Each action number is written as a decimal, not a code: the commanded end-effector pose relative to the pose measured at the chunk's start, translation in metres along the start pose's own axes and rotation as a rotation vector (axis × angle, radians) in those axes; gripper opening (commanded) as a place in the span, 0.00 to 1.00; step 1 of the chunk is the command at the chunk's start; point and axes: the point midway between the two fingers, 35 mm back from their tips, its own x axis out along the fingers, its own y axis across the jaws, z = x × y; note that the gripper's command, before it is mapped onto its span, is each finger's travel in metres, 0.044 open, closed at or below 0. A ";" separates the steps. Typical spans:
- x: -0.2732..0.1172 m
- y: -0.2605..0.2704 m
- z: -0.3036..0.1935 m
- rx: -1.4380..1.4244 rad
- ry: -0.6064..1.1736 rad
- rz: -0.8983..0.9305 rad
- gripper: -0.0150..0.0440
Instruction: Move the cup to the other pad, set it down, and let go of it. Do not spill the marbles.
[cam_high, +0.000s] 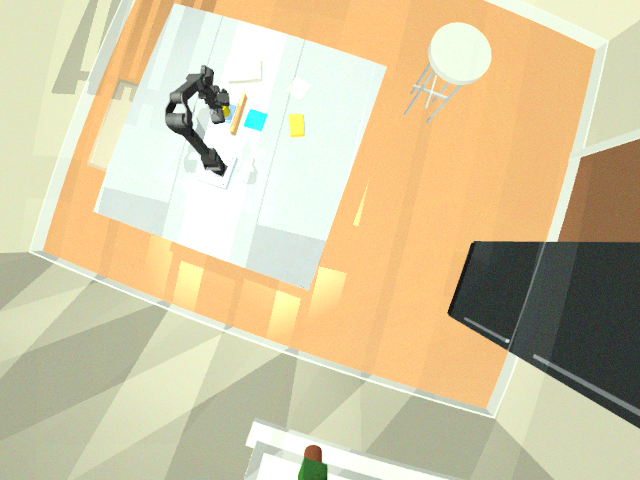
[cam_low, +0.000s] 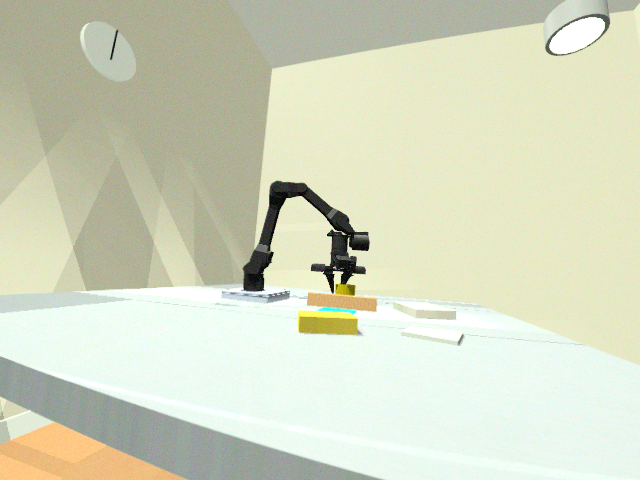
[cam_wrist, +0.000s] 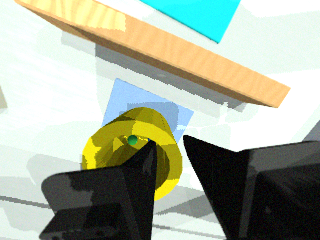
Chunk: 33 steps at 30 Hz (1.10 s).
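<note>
A yellow cup stands upright at the blue pad. A green marble shows inside it; any others are hidden. My gripper is partly open and points down at the cup. In the wrist view, one finger reaches over the cup's mouth and the other is outside the rim, with the cup's wall between them and a gap beside the outer fingertip. The cyan pad is bare, across the wooden bar.
The wooden bar stands between the two pads. A yellow block lies past the cyan pad. A thick cream slab and a thin white tile lie off to one side.
</note>
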 end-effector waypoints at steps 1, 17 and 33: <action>0.000 0.000 0.000 0.000 0.000 0.001 0.45; 0.000 0.000 0.000 0.000 0.000 0.001 0.25; -0.045 0.001 0.000 0.003 -0.002 -0.002 0.25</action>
